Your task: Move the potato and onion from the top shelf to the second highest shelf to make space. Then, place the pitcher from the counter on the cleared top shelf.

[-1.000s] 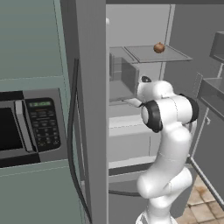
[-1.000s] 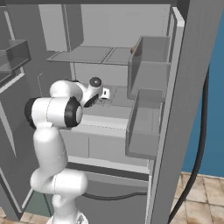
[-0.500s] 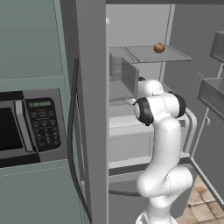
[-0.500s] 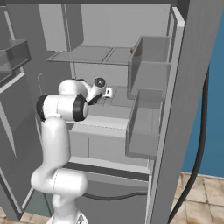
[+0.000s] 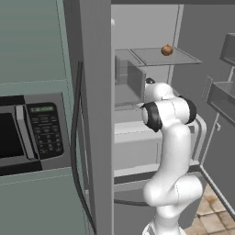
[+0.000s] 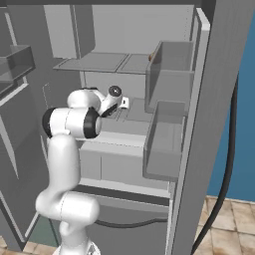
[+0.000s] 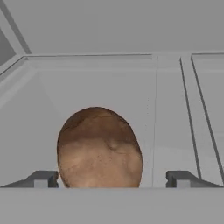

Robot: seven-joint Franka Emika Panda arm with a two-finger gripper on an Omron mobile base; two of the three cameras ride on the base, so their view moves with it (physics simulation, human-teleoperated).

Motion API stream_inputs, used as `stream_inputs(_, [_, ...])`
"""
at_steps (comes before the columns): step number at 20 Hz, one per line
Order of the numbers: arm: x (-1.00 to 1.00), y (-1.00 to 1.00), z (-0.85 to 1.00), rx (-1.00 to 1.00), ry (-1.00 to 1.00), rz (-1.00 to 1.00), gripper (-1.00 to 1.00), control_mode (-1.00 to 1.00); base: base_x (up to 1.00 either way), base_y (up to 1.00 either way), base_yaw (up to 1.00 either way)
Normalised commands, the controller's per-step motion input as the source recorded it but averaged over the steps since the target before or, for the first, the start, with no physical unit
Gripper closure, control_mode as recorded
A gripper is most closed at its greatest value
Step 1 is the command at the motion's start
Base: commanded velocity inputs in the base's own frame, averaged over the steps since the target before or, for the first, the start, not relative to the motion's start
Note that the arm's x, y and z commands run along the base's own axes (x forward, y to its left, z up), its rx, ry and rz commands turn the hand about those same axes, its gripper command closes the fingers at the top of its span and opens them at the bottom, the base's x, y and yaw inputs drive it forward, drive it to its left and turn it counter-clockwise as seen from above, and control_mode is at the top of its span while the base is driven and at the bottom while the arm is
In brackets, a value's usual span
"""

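Observation:
The potato, a mottled brown lump, rests on the second highest shelf inside the fridge. My gripper is open around it, with the right fingertip well clear of it and the left one close beside it. In the right base view the hand reaches in at that shelf's level. The orange-tan onion sits alone on the top shelf, above and right of my arm. The pitcher and the counter are out of view.
The open fridge door carries grey bins close on the right of my arm. A tall grey door edge stands to the left, with a microwave beyond it. Drawers lie under the shelves.
The jaws have spread wide and let go of the potato, which now lies on the shelf. The arm has shifted a little toward the fridge interior.

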Motion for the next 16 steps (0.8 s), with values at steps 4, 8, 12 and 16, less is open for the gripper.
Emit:
stream_inputs(4, [-0.77,0.0,0.56,-0.04,0.0,0.0,-1.0,-1.0,0.0,0.0,0.0])
stream_inputs(8, [-0.87,0.0,0.82,-0.03,0.0,0.0,-1.0,-1.0,0.0,0.0,0.0])
stream_inputs(12, [-1.0,-0.02,0.67,-0.07,0.0,-0.05,-1.0,-1.0,0.0,0.0,0.0])
stream_inputs(16, [-0.91,-0.13,0.65,-0.05,-0.02,-0.17,-1.0,-1.0,0.0,0.0,0.0])
